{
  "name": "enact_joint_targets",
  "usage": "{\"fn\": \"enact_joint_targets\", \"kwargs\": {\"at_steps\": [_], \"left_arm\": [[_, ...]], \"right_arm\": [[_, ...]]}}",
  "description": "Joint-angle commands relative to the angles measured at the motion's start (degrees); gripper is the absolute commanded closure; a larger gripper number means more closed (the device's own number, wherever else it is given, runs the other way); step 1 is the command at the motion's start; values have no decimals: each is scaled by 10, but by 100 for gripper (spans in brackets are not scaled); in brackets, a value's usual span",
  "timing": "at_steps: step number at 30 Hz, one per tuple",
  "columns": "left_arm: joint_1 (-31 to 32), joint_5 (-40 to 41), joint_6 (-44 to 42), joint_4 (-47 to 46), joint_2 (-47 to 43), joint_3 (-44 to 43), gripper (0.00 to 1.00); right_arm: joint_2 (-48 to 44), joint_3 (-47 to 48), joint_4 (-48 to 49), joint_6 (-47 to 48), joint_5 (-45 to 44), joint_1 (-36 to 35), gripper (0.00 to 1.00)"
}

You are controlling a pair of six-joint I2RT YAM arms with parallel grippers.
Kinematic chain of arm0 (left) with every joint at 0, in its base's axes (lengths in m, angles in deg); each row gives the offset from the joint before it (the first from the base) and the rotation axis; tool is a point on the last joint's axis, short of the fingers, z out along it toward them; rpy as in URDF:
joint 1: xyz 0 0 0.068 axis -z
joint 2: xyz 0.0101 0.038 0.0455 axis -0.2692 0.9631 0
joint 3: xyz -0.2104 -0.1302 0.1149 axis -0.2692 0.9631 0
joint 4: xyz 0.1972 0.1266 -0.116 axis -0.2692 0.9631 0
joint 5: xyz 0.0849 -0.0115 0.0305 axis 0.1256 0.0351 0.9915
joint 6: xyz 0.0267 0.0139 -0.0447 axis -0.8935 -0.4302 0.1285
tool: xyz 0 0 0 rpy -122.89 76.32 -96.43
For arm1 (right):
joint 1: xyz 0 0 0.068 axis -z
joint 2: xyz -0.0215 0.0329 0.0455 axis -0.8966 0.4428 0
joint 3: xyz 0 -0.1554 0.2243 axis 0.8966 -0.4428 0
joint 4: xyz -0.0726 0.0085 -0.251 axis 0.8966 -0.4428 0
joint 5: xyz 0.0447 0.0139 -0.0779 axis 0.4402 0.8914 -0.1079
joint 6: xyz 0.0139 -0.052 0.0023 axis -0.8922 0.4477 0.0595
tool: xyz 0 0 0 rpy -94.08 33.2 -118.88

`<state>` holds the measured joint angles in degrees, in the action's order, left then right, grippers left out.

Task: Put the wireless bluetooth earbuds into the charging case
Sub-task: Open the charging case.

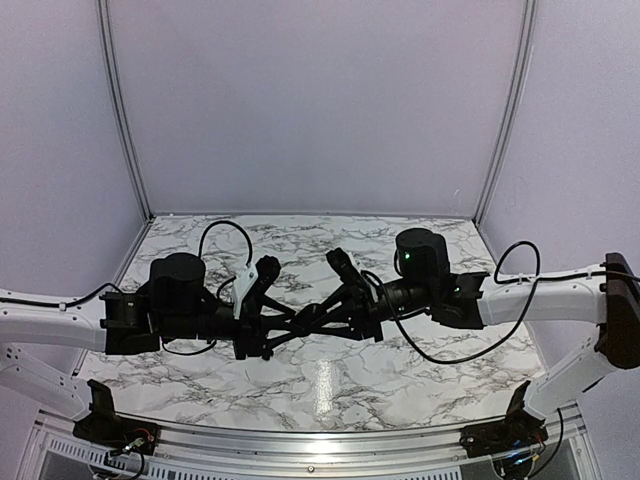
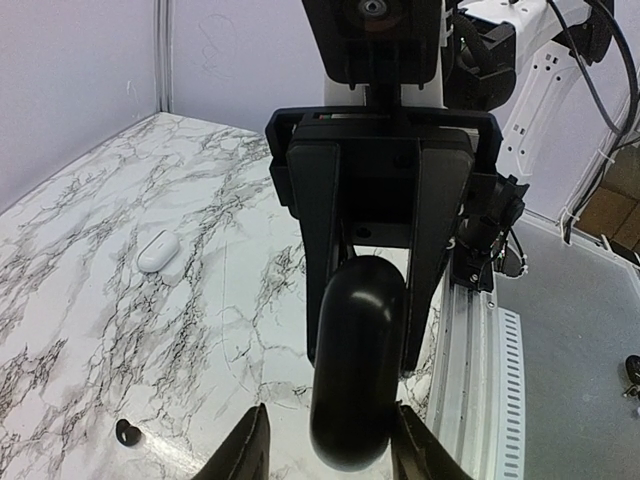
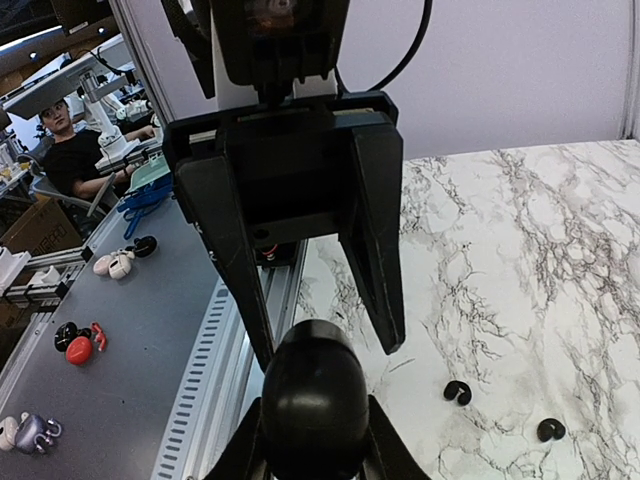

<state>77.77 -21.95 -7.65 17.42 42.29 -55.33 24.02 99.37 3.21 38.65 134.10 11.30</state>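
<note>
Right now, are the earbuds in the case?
No, both earbuds lie loose on the table, apart from the case.

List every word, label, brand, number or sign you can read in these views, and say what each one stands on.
No text can be read in any view.
The charging case, the earbuds and the white oval object show no print.
The small items on the grey bench are too small to tell.
</note>
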Motion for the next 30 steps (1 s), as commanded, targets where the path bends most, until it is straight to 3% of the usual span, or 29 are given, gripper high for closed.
{"fn": "enact_joint_targets", "kwargs": {"at_steps": [1, 30], "left_arm": [[-20, 28, 8, 0, -16, 2, 58], [-27, -13, 23, 4, -36, 8, 55]], "right_arm": [[5, 12, -8, 2, 50, -4, 100], [5, 3, 7, -6, 55, -4, 100]]}}
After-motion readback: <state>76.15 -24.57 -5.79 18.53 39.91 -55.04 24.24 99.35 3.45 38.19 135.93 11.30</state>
